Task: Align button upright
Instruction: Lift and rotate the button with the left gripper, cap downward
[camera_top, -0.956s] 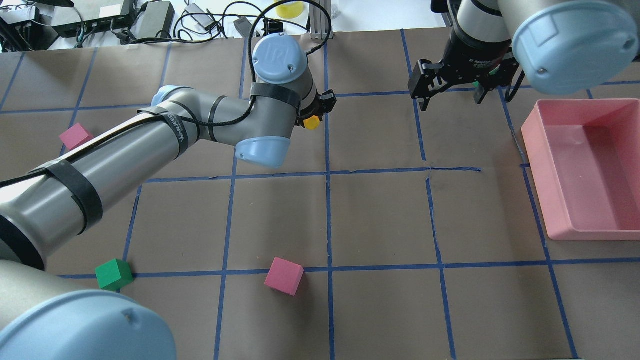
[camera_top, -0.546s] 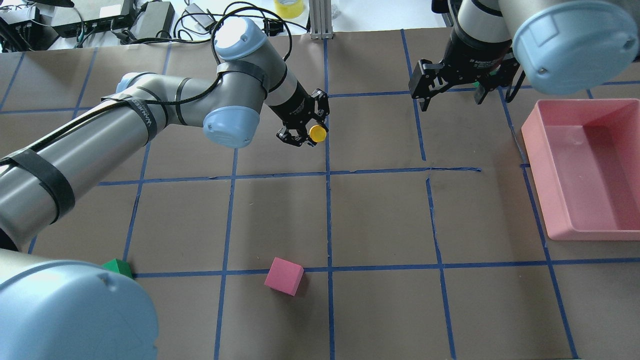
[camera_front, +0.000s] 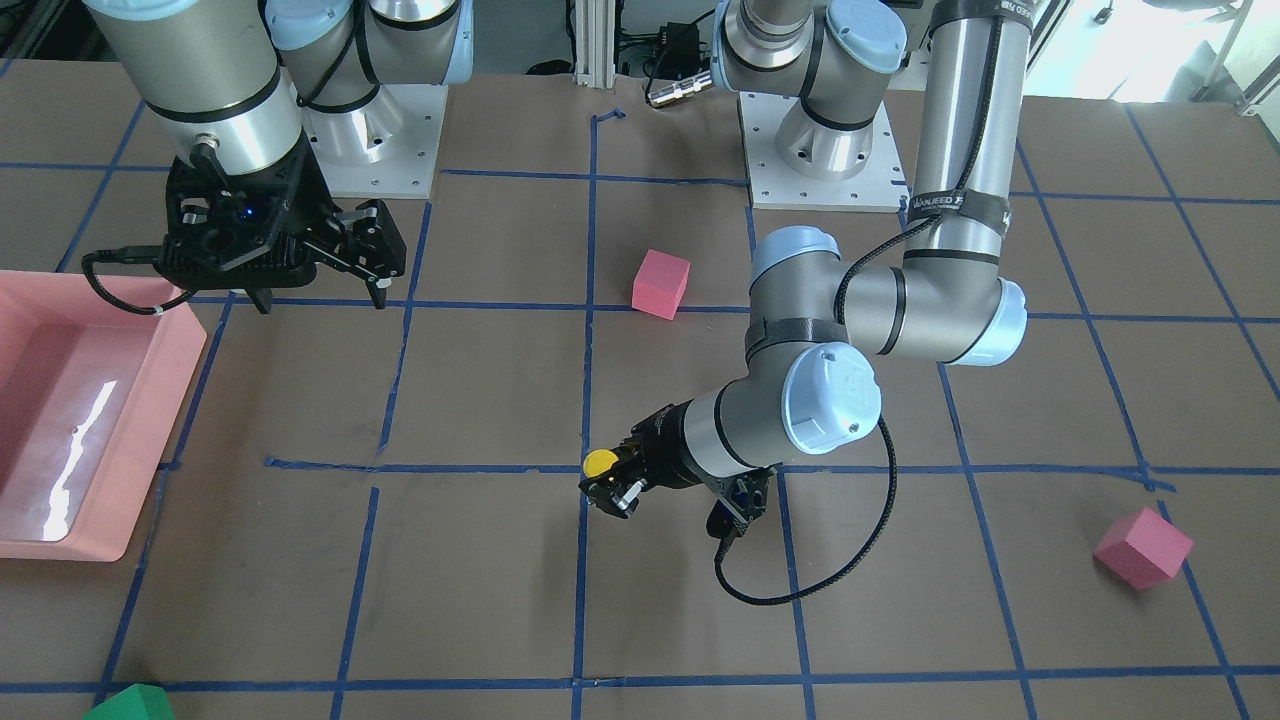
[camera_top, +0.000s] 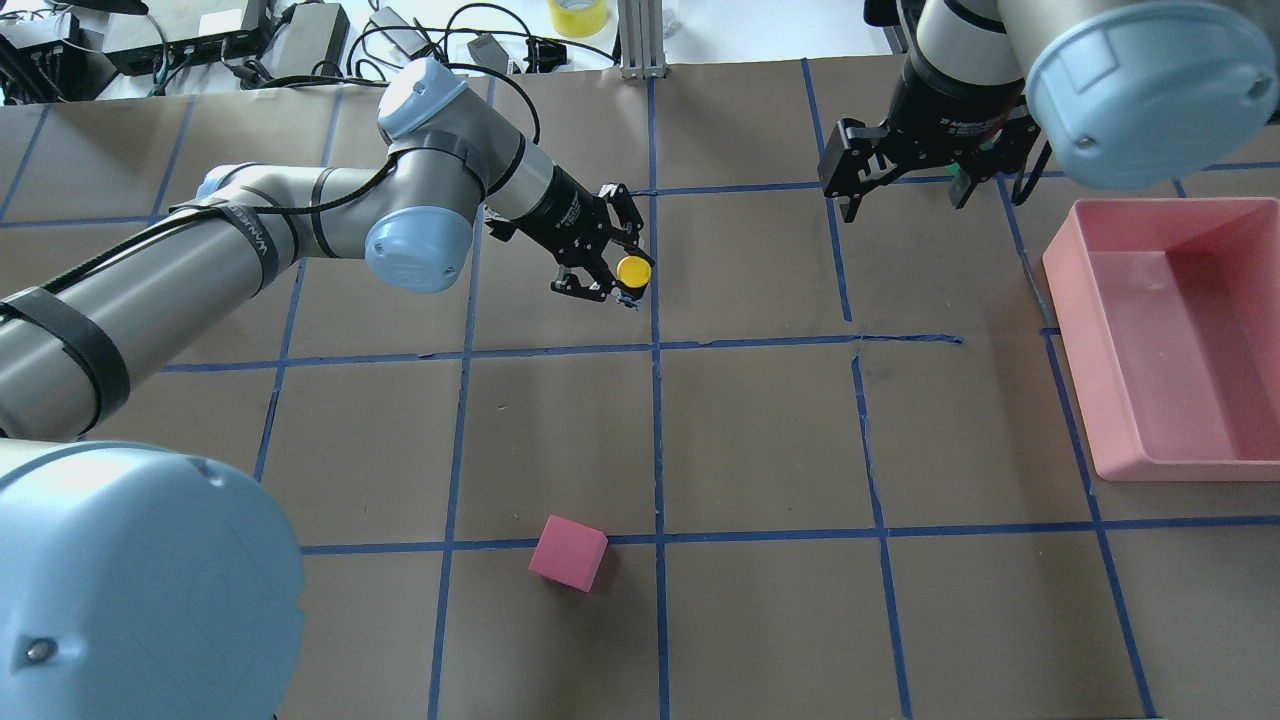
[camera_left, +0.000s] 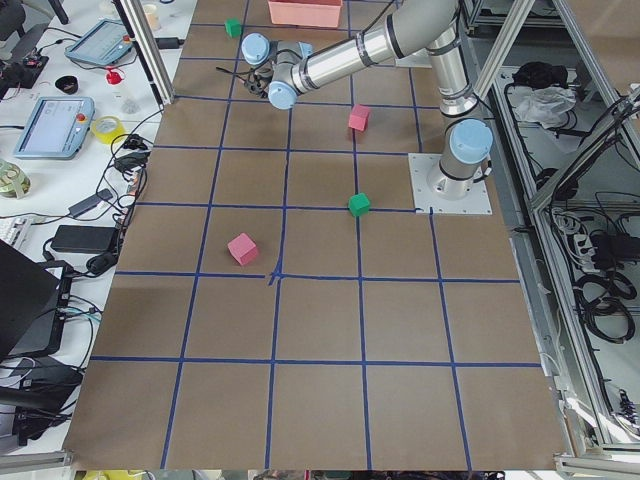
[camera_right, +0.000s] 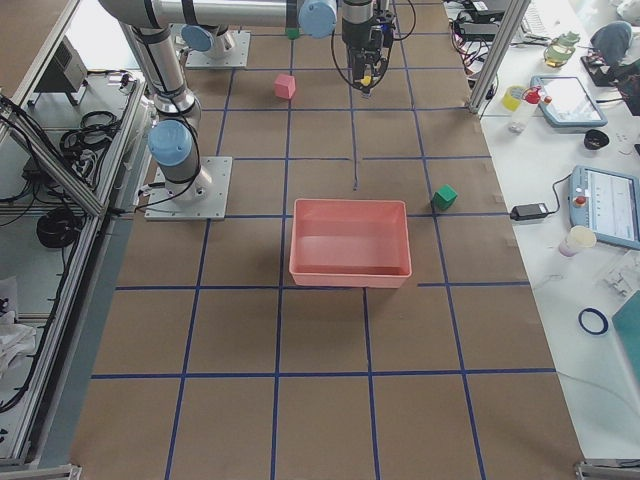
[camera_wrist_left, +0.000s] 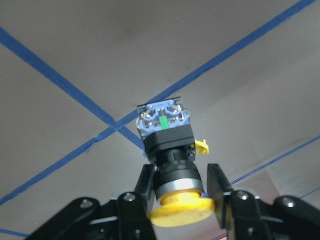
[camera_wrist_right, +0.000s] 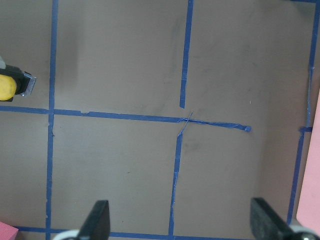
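Button (camera_wrist_left: 167, 145) sits between the fingers (camera_wrist_left: 145, 186) of the left gripper (camera_wrist_left: 179, 176), taken at the black collar just under the yellow cap. The cap end lies nearest the palm. The silvery base with its blue terminal block sticks out past the fingertips, toward the table (camera_top: 760, 430). Jaws are narrow, closed on the collar. In the wrist view one pad seems to leave a sliver of gap, so contact on that side is not certain. The base is right over a blue tape line (camera_top: 657, 450) beyond the fingertips; it does not touch the paper.

Left arm: forearm reaches out low over the table, wrist bent, gripper slanting obliquely downward. The button's axis does not follow that slant; it is about upright.

Right gripper (camera_top: 900, 185): jaws spread wide, fingers pointing down, hanging well apart from the button.
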